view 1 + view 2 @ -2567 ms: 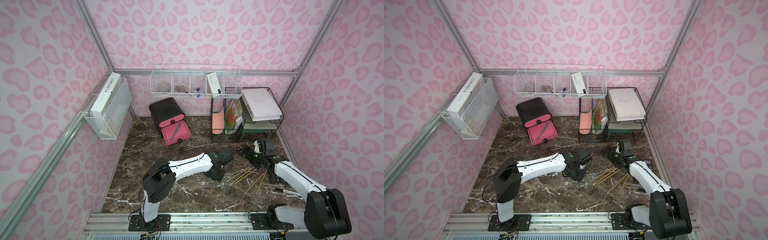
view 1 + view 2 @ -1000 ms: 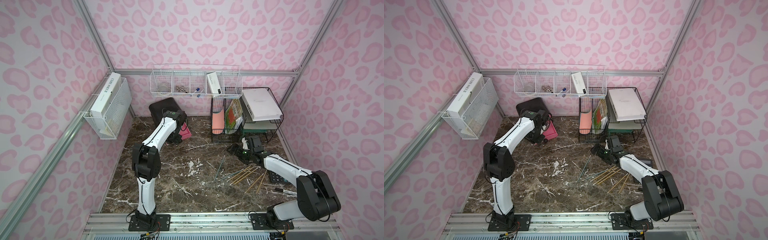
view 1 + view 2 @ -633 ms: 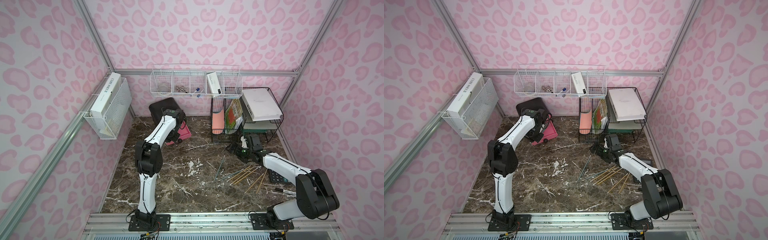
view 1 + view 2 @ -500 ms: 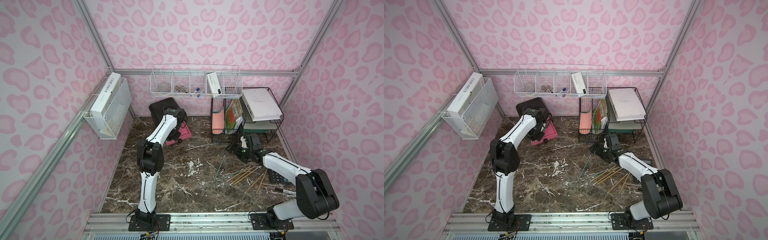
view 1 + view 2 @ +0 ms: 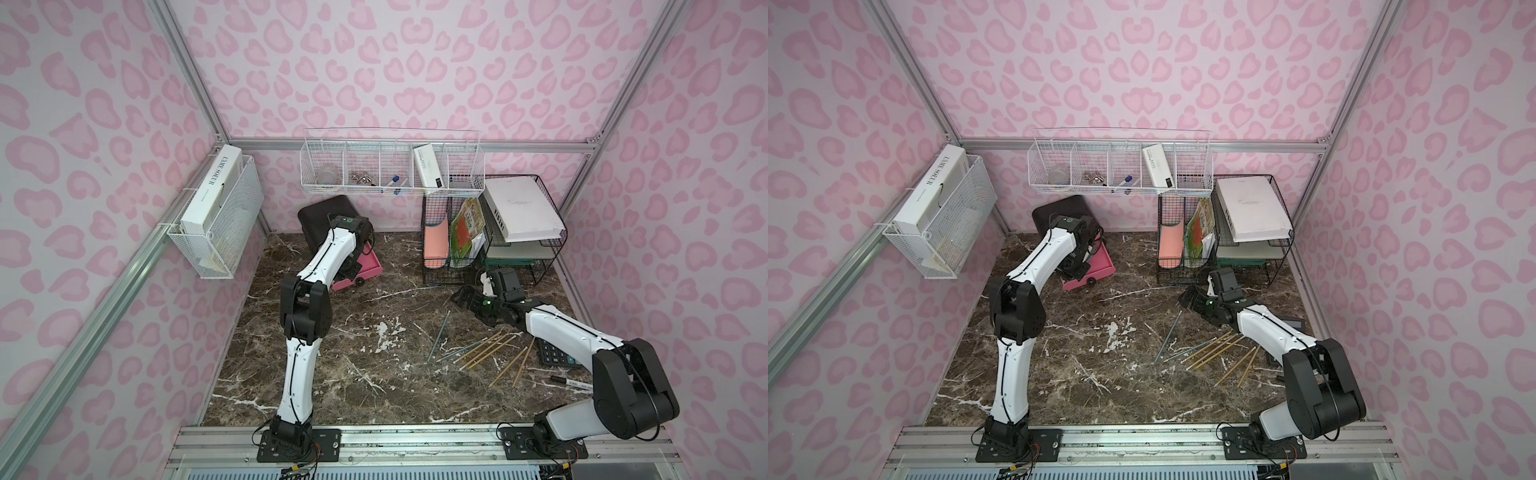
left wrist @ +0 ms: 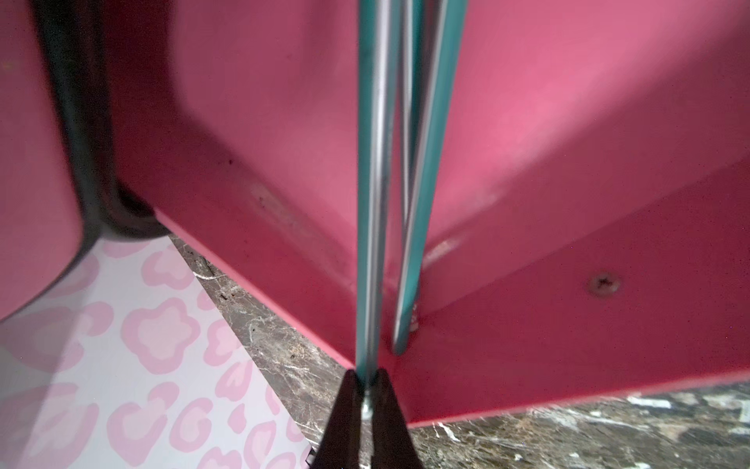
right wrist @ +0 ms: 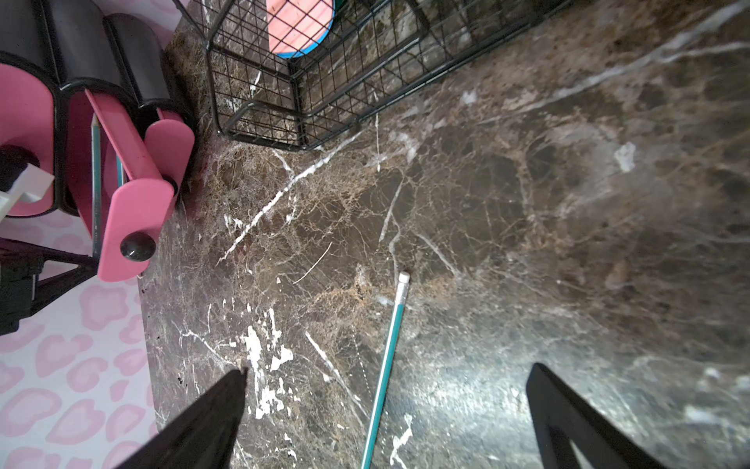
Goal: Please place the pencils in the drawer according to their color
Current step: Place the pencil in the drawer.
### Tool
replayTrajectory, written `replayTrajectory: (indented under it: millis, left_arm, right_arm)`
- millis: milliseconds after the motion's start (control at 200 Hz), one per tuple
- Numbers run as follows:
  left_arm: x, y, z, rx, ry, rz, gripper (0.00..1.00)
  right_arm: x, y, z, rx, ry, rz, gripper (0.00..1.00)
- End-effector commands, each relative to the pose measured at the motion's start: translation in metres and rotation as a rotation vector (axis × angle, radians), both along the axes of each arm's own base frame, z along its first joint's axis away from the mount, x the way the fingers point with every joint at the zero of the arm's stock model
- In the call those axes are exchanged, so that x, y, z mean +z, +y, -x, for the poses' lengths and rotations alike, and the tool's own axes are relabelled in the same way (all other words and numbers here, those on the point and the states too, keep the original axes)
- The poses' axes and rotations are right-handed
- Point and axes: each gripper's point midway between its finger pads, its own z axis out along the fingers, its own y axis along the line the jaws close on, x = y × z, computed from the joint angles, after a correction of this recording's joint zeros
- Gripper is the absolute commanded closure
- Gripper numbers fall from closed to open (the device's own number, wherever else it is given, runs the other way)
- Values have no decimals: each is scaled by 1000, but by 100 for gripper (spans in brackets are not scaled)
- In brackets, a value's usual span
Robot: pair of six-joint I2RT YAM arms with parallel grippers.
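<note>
Holding a teal pencil (image 6: 371,203) by its silver end, my left gripper (image 6: 367,400) has its fingers very narrow, one on each side of that end. The rest of the pencil reaches into the pulled-out pink drawer (image 6: 568,122) of the little black cabinet (image 5: 322,212). A second teal pencil (image 6: 418,203) lies in the drawer right beside it.

I think a pencil is very light and stiff, so it will not bend or droop. But it is thin and smooth. Held only at the end like this, it could swing or slip. Its sharp point could snap if it bangs the drawer wall.

My right gripper (image 7: 388,368) has its fingers wide apart and holds nothing. It hovers over the marble table (image 5: 374,374). In the right wrist view, a loose teal pencil (image 7: 397,308) with a white eraser lies flat on the stone, in line with the gap between those fingers. More pencils wait on the table near my right arm: a bunch of yellow-tan pencils (image 5: 486,351), with a few more teal pencils (image 5: 440,336) just beside them.

I think the best place to hold a pencil is near its middle, with my fingers across the thin side, so it stays level. To pinch one off the hard table, my fingertips would have to go right down to the stone, and it may roll away.
</note>
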Motion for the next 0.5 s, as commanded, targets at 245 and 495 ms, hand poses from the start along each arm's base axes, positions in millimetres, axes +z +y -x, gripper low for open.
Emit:
replayTrajectory:
  millis: [245, 495]
  left_arm:
    - [31, -4, -4, 27, -97, 56, 48]
    - [55, -13, -4, 37, -165, 130, 45]
  right_arm:
    - [4, 2, -1, 1, -7, 6, 1]
    - [6, 5, -2, 4, -11, 7, 1]
